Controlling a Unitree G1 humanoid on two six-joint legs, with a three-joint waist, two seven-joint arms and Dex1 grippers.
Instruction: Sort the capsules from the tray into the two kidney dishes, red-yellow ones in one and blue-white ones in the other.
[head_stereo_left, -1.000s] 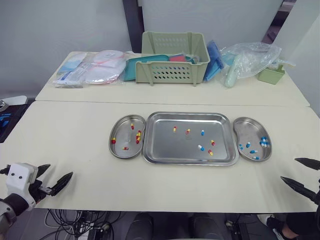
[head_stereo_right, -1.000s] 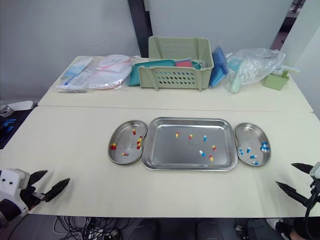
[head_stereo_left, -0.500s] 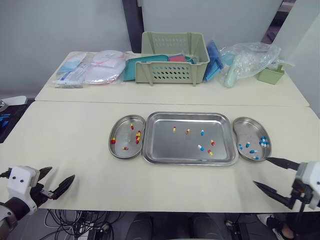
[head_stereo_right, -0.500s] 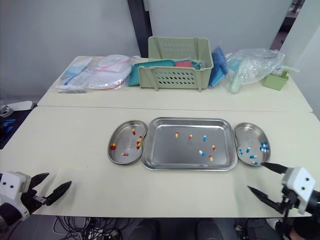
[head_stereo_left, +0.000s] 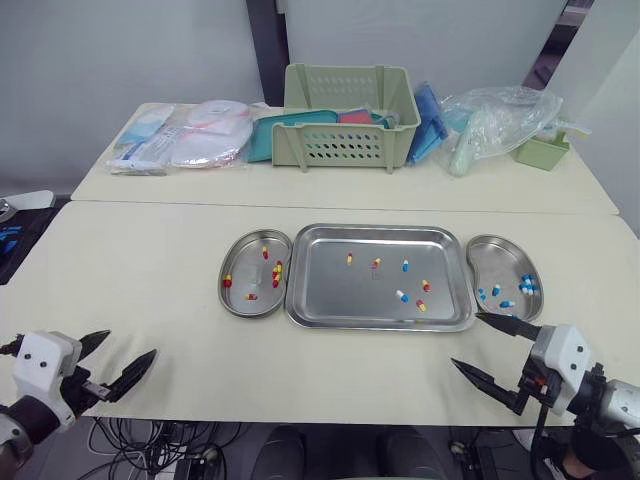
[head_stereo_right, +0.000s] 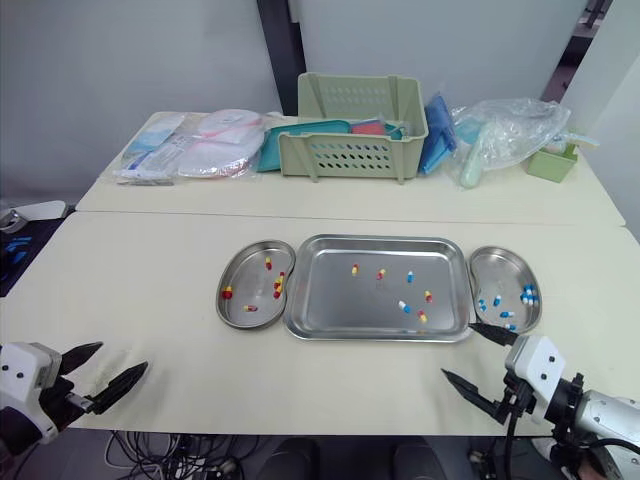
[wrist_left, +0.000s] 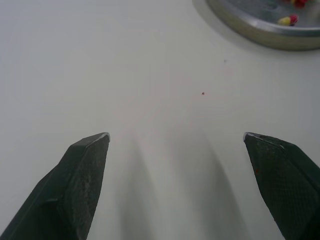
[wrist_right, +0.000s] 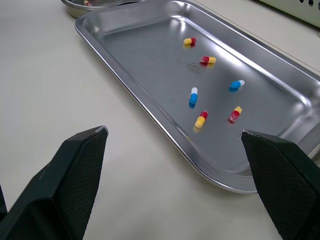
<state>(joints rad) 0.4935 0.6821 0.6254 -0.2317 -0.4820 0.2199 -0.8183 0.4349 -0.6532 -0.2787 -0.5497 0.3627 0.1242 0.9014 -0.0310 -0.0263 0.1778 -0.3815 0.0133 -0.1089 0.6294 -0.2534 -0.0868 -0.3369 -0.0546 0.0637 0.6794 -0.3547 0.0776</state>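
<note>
Hovering right hand (head_stereo_left: 466, 340): released, its two black fingers spread wide with nothing between them; it sits over the near edge of the worktop (head_stereo_left: 150, 280)
Tray (head_stereo_left: 340, 290): just ahead of the right hand and toward its left; the hand's farther fingertip lies close by the tray's near right corner; whether it touches the rim I cannot tell
Capsules in the tray: four red-yellow capsules (wrist_right: 201, 119) and two blue-white capsules (wrist_right: 193, 96), loose and apart from one another; the nearest ones lie just beyond the right hand's fingertips, the rest farther ahead
Right kidney dish (head_stereo_left: 505, 260): just ahead of the right hand and a little to its right, just beside the tray's right side; several blue-white capsules lie in it
Left hand (head_stereo_left: 130, 343): released too, fingers wide apart and grasping nothing; over bare worktop at the near left edge
Left kidney dish (head_stereo_left: 245, 275): ahead of the left hand and off to its right, well apart from it; just beside the tray's left side; red-yellow capsules lie in it
Behind: well beyond both hands stands a pale green basket (head_stereo_left: 345, 120); a clear plastic bag (head_stereo_left: 500, 110) lies to its right and flat packets (head_stereo_left: 170, 140) to its left
</note>
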